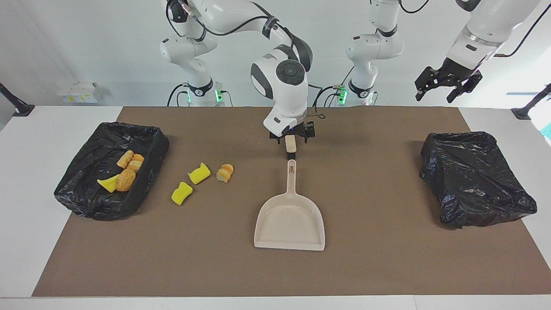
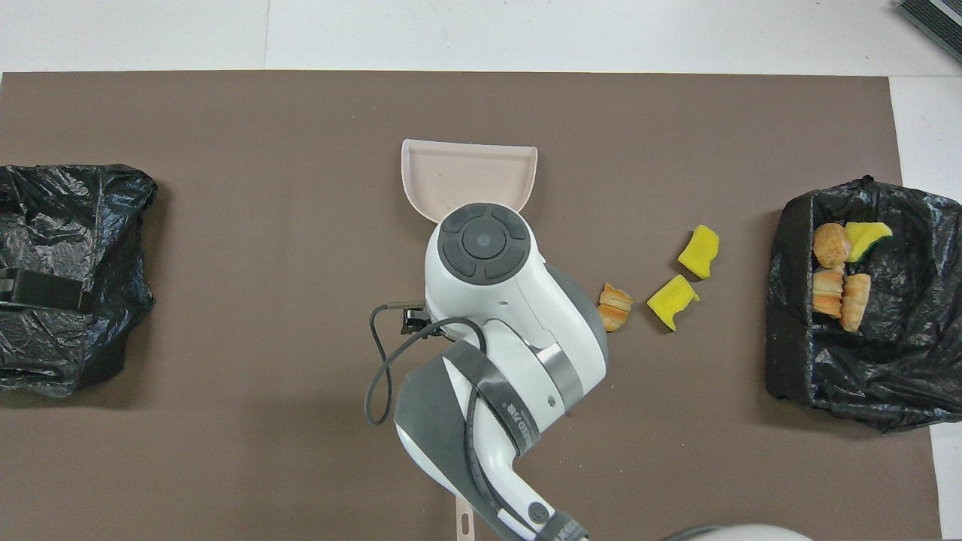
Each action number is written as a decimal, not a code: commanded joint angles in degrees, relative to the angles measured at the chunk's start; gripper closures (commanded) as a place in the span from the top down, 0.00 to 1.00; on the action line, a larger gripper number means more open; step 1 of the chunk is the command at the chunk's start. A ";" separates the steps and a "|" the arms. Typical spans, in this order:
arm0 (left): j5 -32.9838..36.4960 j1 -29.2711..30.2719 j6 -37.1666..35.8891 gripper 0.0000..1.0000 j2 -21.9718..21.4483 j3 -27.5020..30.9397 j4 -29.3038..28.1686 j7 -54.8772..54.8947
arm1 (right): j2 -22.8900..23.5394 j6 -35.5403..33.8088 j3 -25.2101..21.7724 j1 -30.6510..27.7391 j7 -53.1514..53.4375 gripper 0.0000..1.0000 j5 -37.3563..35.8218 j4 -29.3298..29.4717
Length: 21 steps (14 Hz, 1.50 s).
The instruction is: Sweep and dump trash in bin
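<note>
I am looking at the brown mat (image 1: 387, 267) with a black-lined bin (image 1: 82, 193) at the right arm's end, already holding several scraps, and a second bin (image 1: 478, 181) at the left arm's end.

The left gripper (image 1: 447, 84) is waiting high over the left arm's end of the table, jaws spread and empty. The right gripper (image 1: 292, 138) is hanging just above the handle tip of the dustpan (image 1: 289, 221), clear of it. Its jaws are looking open, and I am seeing the beige handle of another tool between them.

I am judging this as a pause between loads. The pan is lying flat and empty mid-mat, its long axis running toward and away from the robots, handle (image 1: 292, 176) toward them and mouth pointing away.

Two yellow chunks (image 1: 184, 193) (image 1: 199, 173) and a bread piece (image 1: 224, 172) are lying on the mat between pan and filled bin, level with the handle. So the next move is calling for gripping that other tool and leaving the pan where it is.
</note>
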 commanded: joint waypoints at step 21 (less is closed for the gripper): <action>0.39 -15.14 23.58 1.00 8.32 -0.04 -2.98 -21.16 | -16.15 21.29 0.08 14.25 11.27 0.63 1.61 -36.09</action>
